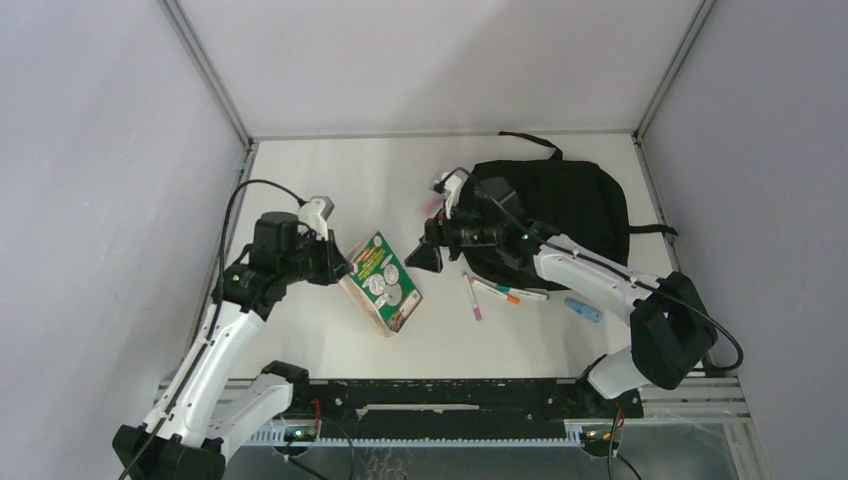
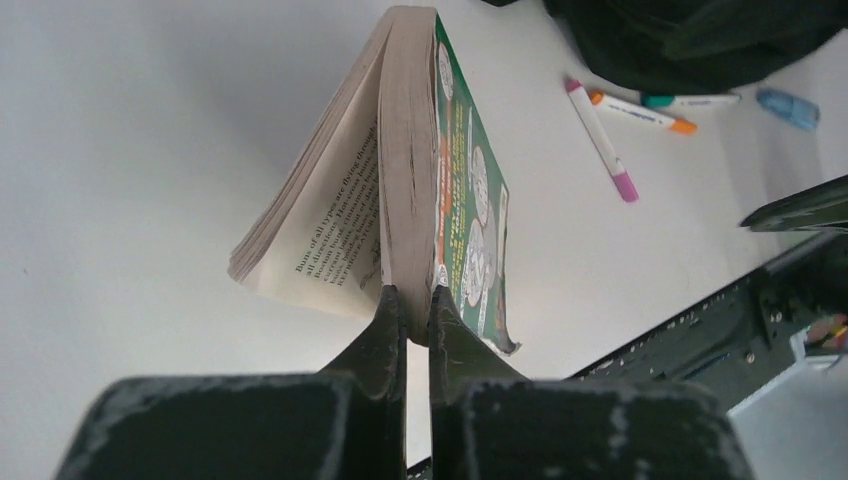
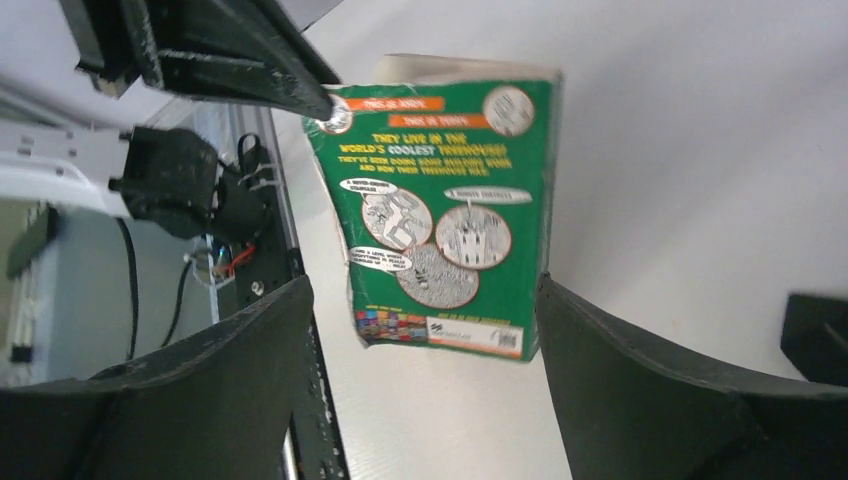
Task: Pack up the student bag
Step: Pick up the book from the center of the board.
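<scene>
Bag (image 1: pixel 570 200) lies at 1 o'clock on the tabletop (image 1: pixel 330 170), seemingly with nothing packed yet: left fingers (image 2: pixel 390 315) pinch the book (image 2: pixel 455 200) at 8 o'clock, right fingers (image 1: pixel 425 257) gape wide, and markers (image 1: pixel 500 293) lie outside.

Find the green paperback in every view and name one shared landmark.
Top external: green paperback left of centre, beside the left gripper.
Left wrist: centre, edge-on, pinched between the fingers.
Right wrist: centre, cover facing the camera, framed by the open right gripper.
Shared landmark: the left gripper clamping the book's corner.
</scene>
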`<state>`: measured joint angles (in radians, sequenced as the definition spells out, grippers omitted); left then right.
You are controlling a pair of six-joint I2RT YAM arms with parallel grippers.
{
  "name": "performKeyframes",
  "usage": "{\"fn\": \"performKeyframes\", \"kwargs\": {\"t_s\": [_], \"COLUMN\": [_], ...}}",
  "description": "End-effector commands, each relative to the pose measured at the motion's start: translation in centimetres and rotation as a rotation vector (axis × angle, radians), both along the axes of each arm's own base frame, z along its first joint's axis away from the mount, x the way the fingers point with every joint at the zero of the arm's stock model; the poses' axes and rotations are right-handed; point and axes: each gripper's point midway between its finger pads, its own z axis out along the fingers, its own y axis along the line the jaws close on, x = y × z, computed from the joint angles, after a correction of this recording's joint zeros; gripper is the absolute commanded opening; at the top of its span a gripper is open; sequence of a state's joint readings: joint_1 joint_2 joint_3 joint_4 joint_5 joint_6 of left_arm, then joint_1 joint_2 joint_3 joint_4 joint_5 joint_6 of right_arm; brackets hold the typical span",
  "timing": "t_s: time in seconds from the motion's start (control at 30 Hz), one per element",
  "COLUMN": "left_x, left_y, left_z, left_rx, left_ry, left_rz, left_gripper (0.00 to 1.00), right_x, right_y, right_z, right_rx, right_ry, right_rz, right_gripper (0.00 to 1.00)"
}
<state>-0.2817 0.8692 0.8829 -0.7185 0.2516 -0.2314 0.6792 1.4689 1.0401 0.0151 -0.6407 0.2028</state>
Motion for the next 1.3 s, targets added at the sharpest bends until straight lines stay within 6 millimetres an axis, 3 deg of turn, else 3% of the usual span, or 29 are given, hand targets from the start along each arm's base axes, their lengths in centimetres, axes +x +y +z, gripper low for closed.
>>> {"fn": "performKeyframes", "kwargs": {"t_s": [0.0,0.2,0.37,0.73,1.03,1.17,1.2,1.27], "left_x": [-0.7,-1.4,-2.3,-3.9,-3.9,-3.6,-3.4,-3.2], "left_y": [-1.3,-1.1,-1.5,-2.3,-2.3,-2.5,-2.6,-2.6], "left_z": [3.6,4.8,3.9,3.5,3.4,4.1,4.4,4.8], "left_rx": [-0.005,0.002,-0.007,-0.024,-0.015,-0.019,-0.019,-0.013], "left_ry": [-0.207,-0.311,-0.299,-0.354,-0.363,-0.376,-0.381,-0.391], "left_rz": [-0.193,-0.221,-0.269,-0.354,-0.354,-0.36,-0.359,-0.357], "left_gripper": [0.0,0.0,0.0,0.0,0.0,0.0,0.0,0.0], "right_x": [-0.4,-1.5,-1.9,-0.9,-5.1,-6.1,-6.0,-5.9], "right_y": [1.6,2.0,3.0,4.6,5.8,5.7,5.6,5.4], "right_z": [0.5,-2.9,-5.1,-5.5,-5.4,-4.7,-4.6,-4.6], "right_rx": [0.035,0.049,0.067,0.17,0.251,0.269,0.267,0.262], "right_ry": [-0.208,-0.078,-0.002,-0.111,-0.045,-0.015,-0.003,0.029], "right_rz": [0.157,0.284,0.319,0.381,0.576,0.615,0.608,0.595], "right_gripper": [0.91,0.99,1.0,1.0,0.99,0.9,0.83,0.59]}}
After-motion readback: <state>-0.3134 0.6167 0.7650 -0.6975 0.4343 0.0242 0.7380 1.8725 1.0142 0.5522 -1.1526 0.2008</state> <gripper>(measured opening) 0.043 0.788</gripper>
